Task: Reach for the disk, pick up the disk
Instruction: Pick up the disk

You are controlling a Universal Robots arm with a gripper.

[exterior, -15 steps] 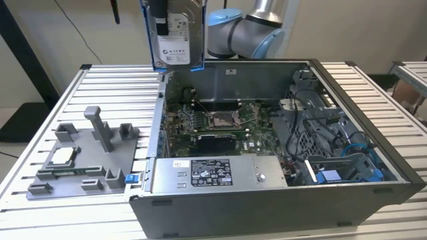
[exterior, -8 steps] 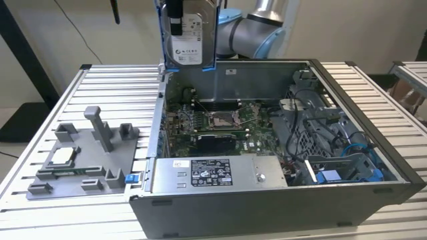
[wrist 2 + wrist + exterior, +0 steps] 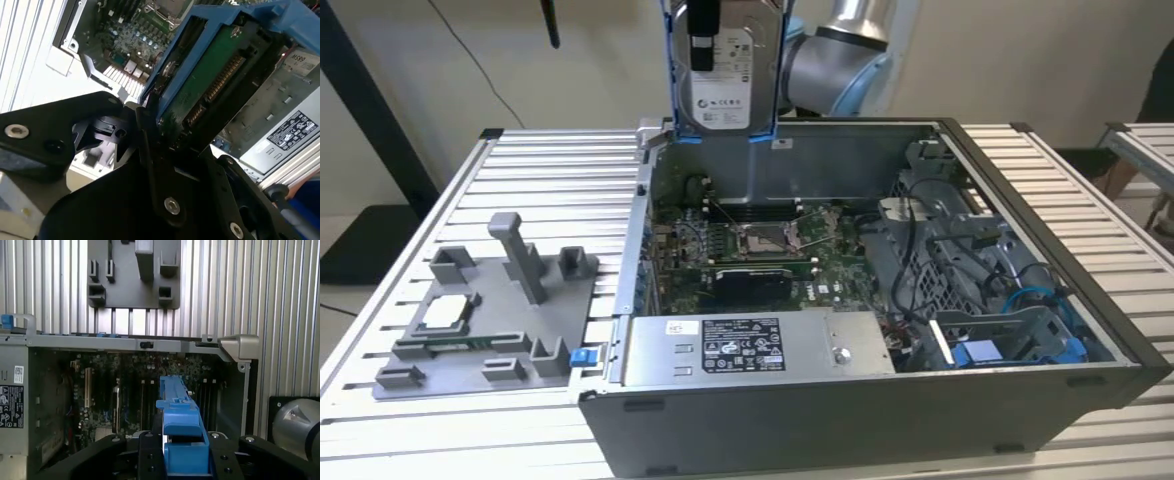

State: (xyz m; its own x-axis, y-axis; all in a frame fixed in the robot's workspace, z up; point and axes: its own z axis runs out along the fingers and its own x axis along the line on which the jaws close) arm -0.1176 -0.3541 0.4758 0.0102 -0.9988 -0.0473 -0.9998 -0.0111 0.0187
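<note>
Exterior view puts the disk high in the air, upright on its edge, above the far wall of the open computer case and toward the exterior view's left, touching neither the case nor the desk. The claw is clamped on the disk, with a black finger lying against its labelled face. Judging by this, both the reach and the pick-up are done, and nothing of the task appears to be left beyond keeping the grip. The disk is a flat silver-grey slab with a white printed label facing the camera and blue plastic running down both long edges. In the second wrist view its other face shows a green circuit board with a row of connector contacts, set inside the blue bracket, and the black fingers press it from both sides. The first wrist view looks along the bracket's blue edge down onto the motherboard well below.
</note>
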